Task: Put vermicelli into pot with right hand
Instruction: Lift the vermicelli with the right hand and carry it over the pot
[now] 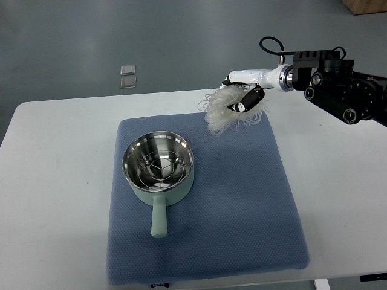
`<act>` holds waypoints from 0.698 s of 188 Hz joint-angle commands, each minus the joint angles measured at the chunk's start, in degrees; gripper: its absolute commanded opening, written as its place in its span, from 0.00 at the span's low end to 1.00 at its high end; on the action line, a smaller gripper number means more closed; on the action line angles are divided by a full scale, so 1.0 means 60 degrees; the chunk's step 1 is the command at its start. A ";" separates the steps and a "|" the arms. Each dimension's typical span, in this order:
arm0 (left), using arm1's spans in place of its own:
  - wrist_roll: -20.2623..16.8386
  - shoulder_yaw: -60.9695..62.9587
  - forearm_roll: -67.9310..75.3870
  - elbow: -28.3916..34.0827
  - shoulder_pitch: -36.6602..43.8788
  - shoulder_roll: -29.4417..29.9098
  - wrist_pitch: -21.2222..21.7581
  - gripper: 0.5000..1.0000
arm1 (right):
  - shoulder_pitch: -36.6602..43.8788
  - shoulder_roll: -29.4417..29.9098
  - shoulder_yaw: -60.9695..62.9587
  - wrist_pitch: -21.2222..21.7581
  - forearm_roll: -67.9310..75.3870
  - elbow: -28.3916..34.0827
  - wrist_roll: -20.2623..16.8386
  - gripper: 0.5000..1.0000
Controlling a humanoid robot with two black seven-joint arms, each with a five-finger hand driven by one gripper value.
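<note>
Nearest to the camera, a blue mat (242, 211) is spread on the white table (54, 181); on its left part a pale green pot (159, 168) is placed upright, with a shiny metal inside and a wire rack seen at the bottom; its handle (159, 219) is pointed toward the near edge of the mat. At the far edge of the mat, a loose white bundle of vermicelli (222, 115) is seen, well apart from the pot and to its far right; the right hand (242, 96) is brought in from the right edge, and its fingers are closed on the upper part of the bundle; whether the strands touch the mat below cannot be told. On the floor beyond the table, two small clear squares (128, 75) are laid one behind the other.
</note>
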 commanded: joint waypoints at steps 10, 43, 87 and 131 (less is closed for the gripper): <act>0.0000 0.0001 0.0000 -0.0009 0.0001 0.0000 0.0001 1.00 | 0.0795 -0.0027 0.0000 0.0287 0.0001 0.0276 0.0552 0.00; 0.0000 0.0001 0.0000 -0.0009 0.0001 0.0000 0.0001 1.00 | 0.1571 0.0017 0.0014 0.0653 0.0030 0.0540 0.0581 0.00; 0.0000 0.0001 0.0000 0.0006 0.0001 0.0000 0.0001 1.00 | 0.1894 0.0207 0.0000 0.0815 0.0192 0.1331 0.0596 0.00; 0.0000 0.0001 0.0000 0.0006 0.0001 0.0000 0.0001 1.00 | 0.1821 0.1305 -0.0073 0.0815 0.0162 0.1405 0.0567 0.00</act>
